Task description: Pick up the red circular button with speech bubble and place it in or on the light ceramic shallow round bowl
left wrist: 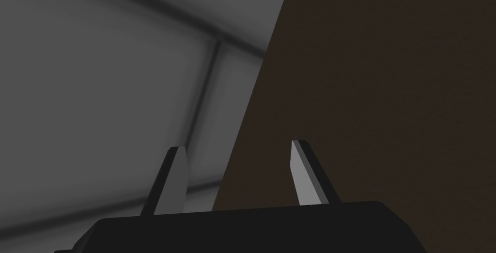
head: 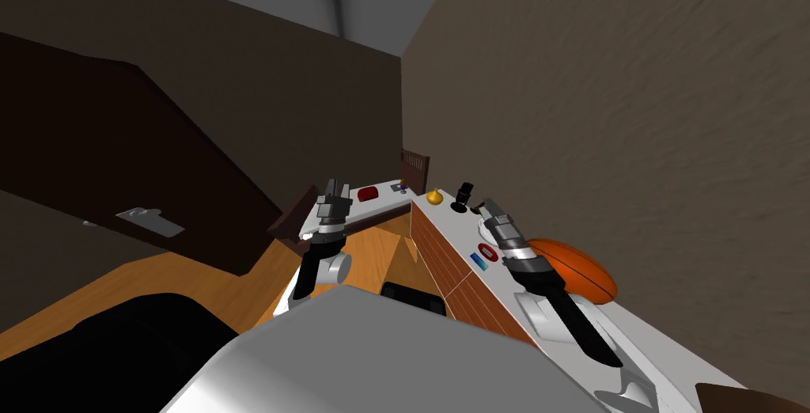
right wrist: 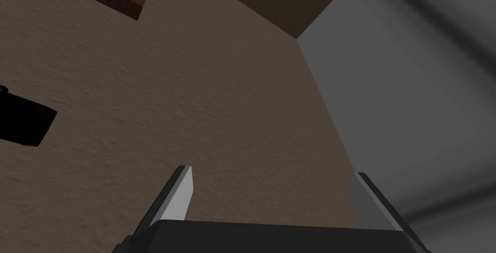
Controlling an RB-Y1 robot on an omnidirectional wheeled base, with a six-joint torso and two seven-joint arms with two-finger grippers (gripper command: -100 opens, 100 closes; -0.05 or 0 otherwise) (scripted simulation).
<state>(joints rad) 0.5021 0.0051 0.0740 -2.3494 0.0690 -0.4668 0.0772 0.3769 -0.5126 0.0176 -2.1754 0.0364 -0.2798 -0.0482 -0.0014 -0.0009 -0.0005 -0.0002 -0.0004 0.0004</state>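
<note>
The red circular button [head: 488,252] lies flat on the white counter top [head: 443,214], with a small blue item [head: 478,259] beside it. My right gripper [head: 484,204] hovers over the counter beyond the button, and its wrist passes just beside it. In the right wrist view the right gripper [right wrist: 271,177] is open and holds nothing, pointing up at a wall. A pale rounded shape [head: 544,317] sits partly under my right forearm; I cannot tell if it is the bowl. My left gripper [head: 334,187] is raised to the left of the counter, and the left wrist view shows this gripper [left wrist: 237,150] open and empty.
An orange ball [head: 581,272] rests on the counter by my right forearm. A yellow object [head: 433,195] and a black object [head: 463,195] stand at the far end. A lower table [head: 387,198] carries a dark red item [head: 368,193]. The counter's front is brick-patterned [head: 443,262].
</note>
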